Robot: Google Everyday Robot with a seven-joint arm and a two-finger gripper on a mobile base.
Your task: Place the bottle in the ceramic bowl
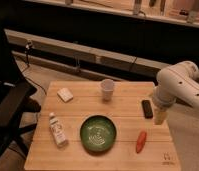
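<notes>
A small white bottle (57, 131) with a label lies on its side on the wooden table (123, 105), near the left front. A green ceramic bowl (98, 133) sits to its right, at the table's front middle, with nothing in it. My gripper (160, 116) hangs from the white arm (180, 87) over the table's right edge, far from the bottle and to the right of the bowl.
A white paper cup (107, 89) stands at the back middle. A pale sponge-like block (65, 94) lies at the back left. A black bar (147, 108) lies beside my gripper. An orange carrot-like object (140, 141) lies at the front right. A dark chair (10, 107) stands left.
</notes>
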